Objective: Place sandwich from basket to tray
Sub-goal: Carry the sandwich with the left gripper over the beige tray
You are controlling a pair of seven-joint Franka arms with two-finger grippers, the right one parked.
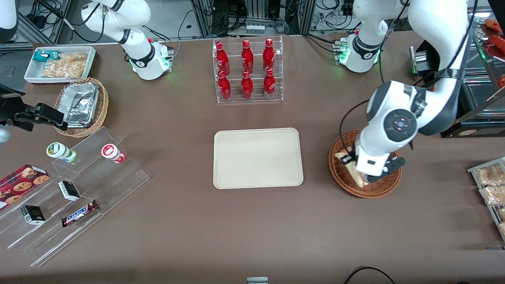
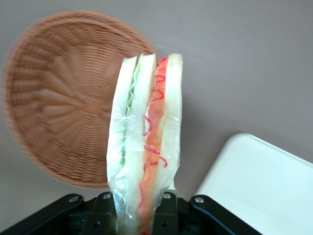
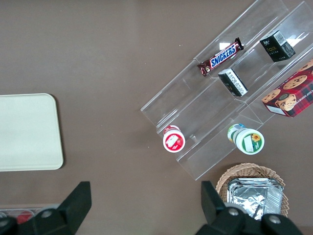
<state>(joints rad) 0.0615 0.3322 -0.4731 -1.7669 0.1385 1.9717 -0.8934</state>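
sandwich [image 2: 146, 147] pinched in the left arm's hand [image 2: 141, 208], one black finger [image 2: 103, 213] on each bread face, cut edge facing the wrist camera: green filling in one half, red/orange in the other, clear wrap around it. Wrist view shows it lifted clear of the basket [image 2: 63, 103], whose woven floor is bare below it; a corner of the tray [image 2: 259, 186] is also under the camera

front view: hand [image 1: 361, 173] sits over the basket [image 1: 367, 189], toward the rim side nearer the camera, with the sandwich [image 1: 357, 176] poking out under the wrist, pale bread wedge partly hidden by the arm. Basket is toward the working arm's end of the surface [image 1: 252, 228], just beside the tray [image 1: 258, 157] with a gap of brown surface between them. Tray is central, nothing on it

other stuff: clear rack of red bottles [image 1: 247, 70] farther from the camera than the tray. Toward the parked arm's end: tan wicker basket with foil containers [image 1: 81, 104], white bin of snack bags [image 1: 59, 63], clear stepped stand [image 1: 75, 197] carrying two yoghurt cups [image 1: 62, 152], a Snickers bar [image 1: 79, 213], small dark boxes [image 1: 69, 190] and a cookie box [image 1: 21, 181]. More bagged snacks [image 1: 491, 181] at the edge of the working arm's end
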